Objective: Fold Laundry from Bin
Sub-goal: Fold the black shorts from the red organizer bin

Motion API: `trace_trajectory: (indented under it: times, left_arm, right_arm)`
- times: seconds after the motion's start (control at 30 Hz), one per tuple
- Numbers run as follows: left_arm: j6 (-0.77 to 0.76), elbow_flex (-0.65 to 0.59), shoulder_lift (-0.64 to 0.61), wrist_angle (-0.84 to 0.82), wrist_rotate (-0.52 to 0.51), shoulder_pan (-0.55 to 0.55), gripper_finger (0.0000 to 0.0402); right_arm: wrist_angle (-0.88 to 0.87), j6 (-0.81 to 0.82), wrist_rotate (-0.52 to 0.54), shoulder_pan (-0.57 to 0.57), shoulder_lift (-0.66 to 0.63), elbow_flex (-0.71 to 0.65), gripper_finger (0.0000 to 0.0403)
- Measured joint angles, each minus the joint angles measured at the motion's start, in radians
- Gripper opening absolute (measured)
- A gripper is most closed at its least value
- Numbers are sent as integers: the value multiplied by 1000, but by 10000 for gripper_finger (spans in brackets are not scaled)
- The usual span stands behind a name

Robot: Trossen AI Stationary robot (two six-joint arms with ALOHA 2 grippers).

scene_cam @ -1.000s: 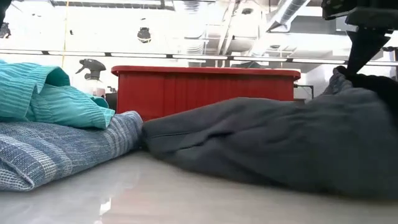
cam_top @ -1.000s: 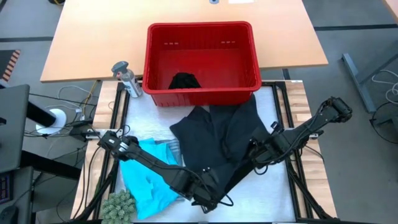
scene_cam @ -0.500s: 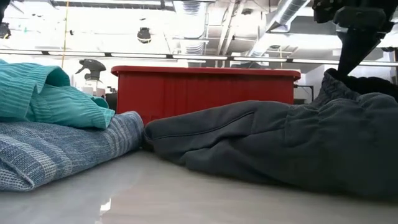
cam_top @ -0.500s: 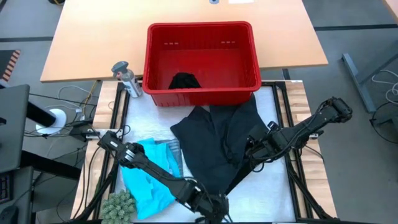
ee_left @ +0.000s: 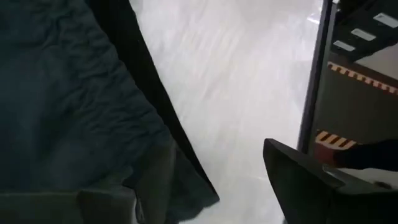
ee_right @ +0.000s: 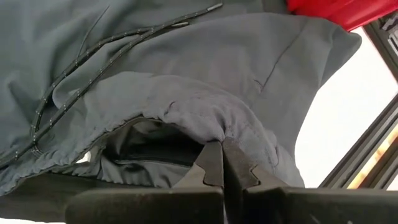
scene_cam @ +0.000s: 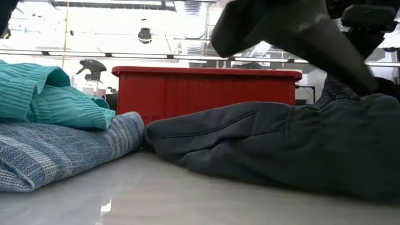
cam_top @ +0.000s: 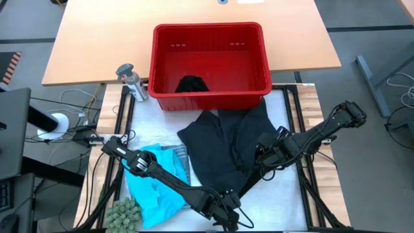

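Spreading step of folding. Large black soft cloth garment [cam_top: 226, 145] lies crumpled on the white table [cam_top: 284, 194], just in front of the red rectangular plastic bin [cam_top: 210, 61], which holds one more small black cloth [cam_top: 192, 84]. Bright turquoise garment [cam_top: 152, 188] rests on a blue-grey striped one [scene_cam: 56, 150] at the left. Right gripper [ee_right: 222, 163] is clenched on the black garment's waistband hem; left gripper [cam_top: 223, 210] sits at the near edge, its fingers open and empty. The next move probably calls for closing the left gripper on the free edge to flatten the garment before creasing.
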Motion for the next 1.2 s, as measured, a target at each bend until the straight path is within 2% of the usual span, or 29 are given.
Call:
trace_trajectory:
  times: [0.2,0.4,0.73,0.83,0.93,1.1,1.2]
  left_arm:
    - [-37,-16,-2,-36,-5,0,223]
    - [0,-25,-2,-72,-12,2,215]
    - [-8,-102,-2,-90,-10,5,192]
    - [-15,-101,-3,-129,-12,5,168]
    - [-67,-101,-3,-187,-13,7,127]
    - [-70,-101,-3,-231,-5,8,21]
    - [-72,-95,-3,-232,-4,9,8]
  right_arm:
    - [11,-31,6,0,0,0,13]
    - [32,-49,12,0,0,0,13]
    - [33,-50,12,-2,0,0,13]
    - [33,-50,12,-2,0,0,13]
    - [34,-49,11,-2,0,0,13]
    - [34,-49,10,-2,0,0,13]
    - [29,-41,10,-2,0,0,13]
